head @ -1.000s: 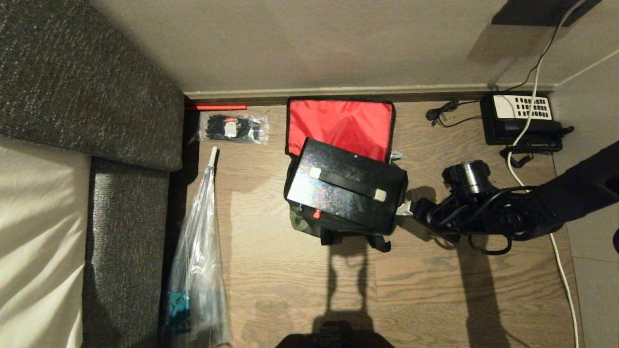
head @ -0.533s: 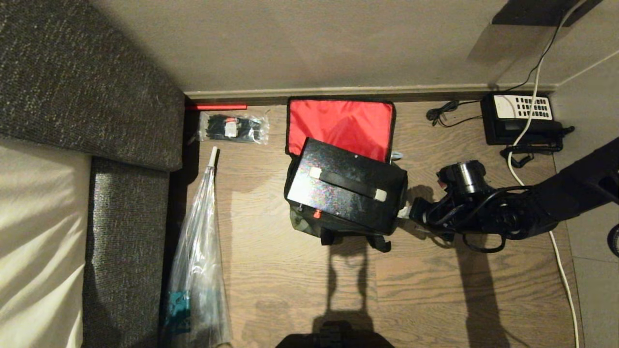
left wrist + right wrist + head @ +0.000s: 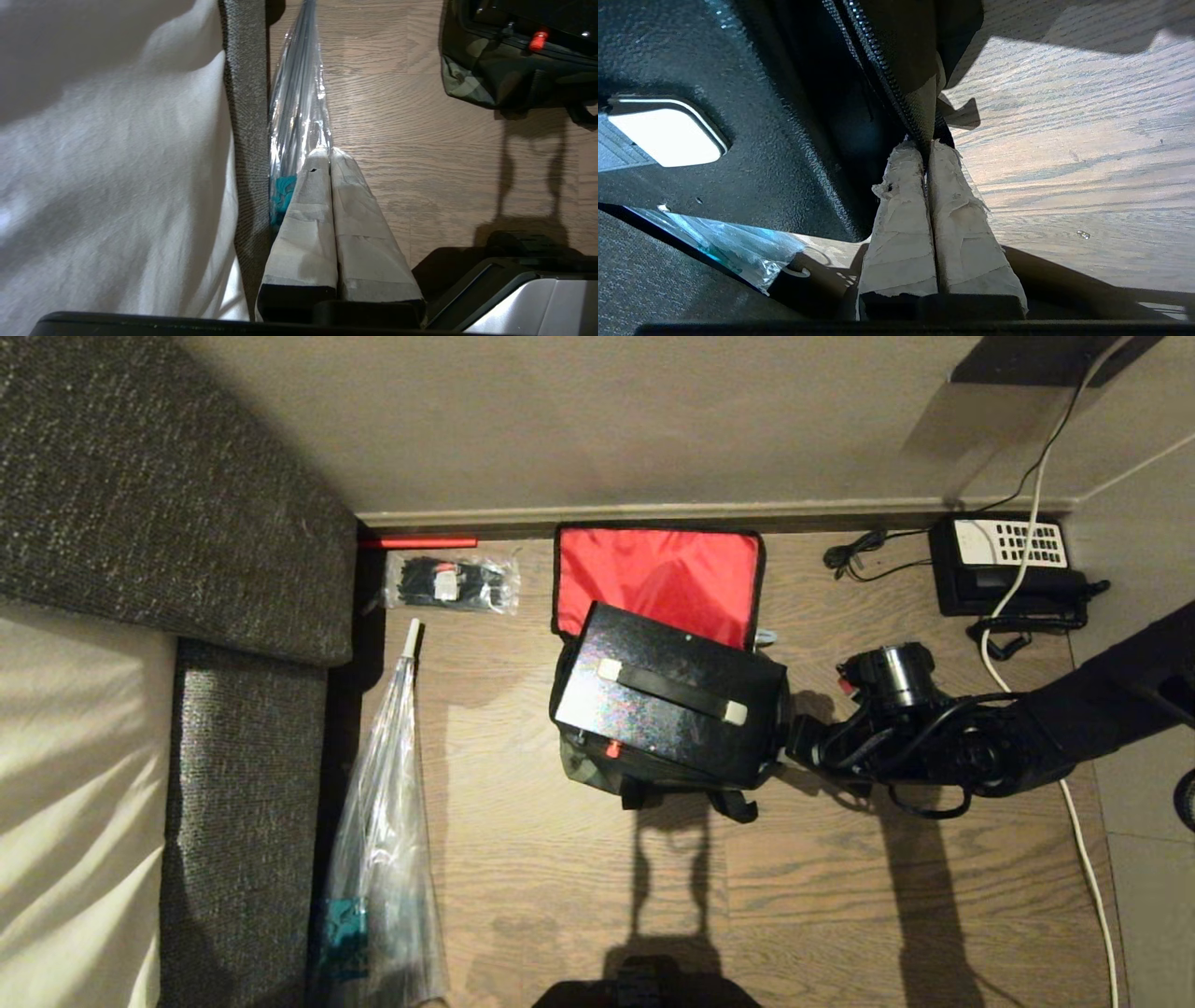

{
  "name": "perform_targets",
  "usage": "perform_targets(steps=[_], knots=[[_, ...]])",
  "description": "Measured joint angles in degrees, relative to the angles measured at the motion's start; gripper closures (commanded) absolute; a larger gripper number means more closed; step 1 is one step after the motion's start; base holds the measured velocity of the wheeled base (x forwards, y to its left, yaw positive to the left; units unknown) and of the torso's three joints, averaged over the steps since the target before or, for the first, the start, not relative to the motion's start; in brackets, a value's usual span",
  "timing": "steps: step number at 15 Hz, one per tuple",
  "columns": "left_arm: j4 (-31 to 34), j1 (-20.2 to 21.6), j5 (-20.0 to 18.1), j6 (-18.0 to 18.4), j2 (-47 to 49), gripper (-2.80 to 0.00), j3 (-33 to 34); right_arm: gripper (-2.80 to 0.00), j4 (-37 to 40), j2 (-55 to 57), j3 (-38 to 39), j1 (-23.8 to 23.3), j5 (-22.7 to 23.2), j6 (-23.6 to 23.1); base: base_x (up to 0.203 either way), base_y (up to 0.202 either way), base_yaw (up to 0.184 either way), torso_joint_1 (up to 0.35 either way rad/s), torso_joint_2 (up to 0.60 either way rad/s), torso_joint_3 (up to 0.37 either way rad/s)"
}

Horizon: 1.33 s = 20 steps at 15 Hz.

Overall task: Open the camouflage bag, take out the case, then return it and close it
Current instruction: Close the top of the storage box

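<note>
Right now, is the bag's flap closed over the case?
No, in the head view the camouflage bag has its red-lined flap folded back toward the wall, and the case sits uncovered in the opening.

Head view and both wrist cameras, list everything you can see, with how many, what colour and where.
camouflage bag: one, camouflage and black, mid floor, red-lined flap open toward the wall.
case: one, black, speckled, sitting tilted in the bag's mouth, handle on top.
telephone: one, black with white keypad, far right by the wall.
white cable: one, runs down the right side of the floor.
plastic-wrapped umbrella: one, clear with a white tip, beside the sofa.
small clear packet: one, dark contents, near the wall.
red rod: one, along the baseboard.
sofa: one, grey, left.
left pincer: shut, held above the floor by the sofa edge.
right pincer: shut at the bag's zipper edge, right of the case.
</note>
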Motion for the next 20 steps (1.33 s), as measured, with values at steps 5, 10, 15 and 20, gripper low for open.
perform_targets(steps=[5, 10, 15, 20], knots=[[0.0, 0.0, 0.0, 0.0, 0.0, 0.0, 0.0, 0.0, 0.7, -4.8, 0.4, -0.1, -0.2, -2.2, 0.0, 0.0, 0.0, 0.0, 0.0, 0.0], [0.0, 0.1, 0.0, 0.0, 0.0, 0.0, 0.0, 0.0, 1.0, -11.7, 3.2, 0.0, 0.0, -4.2, 0.0, 0.0, 0.0, 0.0, 0.0, 0.0], [0.0, 0.1, 0.0, 0.0, 0.0, 0.0, 0.0, 0.0, 2.4, -14.6, 4.7, 0.4, 0.2, -4.4, 0.0, 0.0, 0.0, 0.0, 0.0, 0.0], [0.0, 0.1, 0.0, 0.0, 0.0, 0.0, 0.0, 0.0, 3.2, -14.4, 4.5, 0.6, -0.2, -10.6, 0.0, 0.0, 0.0, 0.0, 0.0, 0.0]])
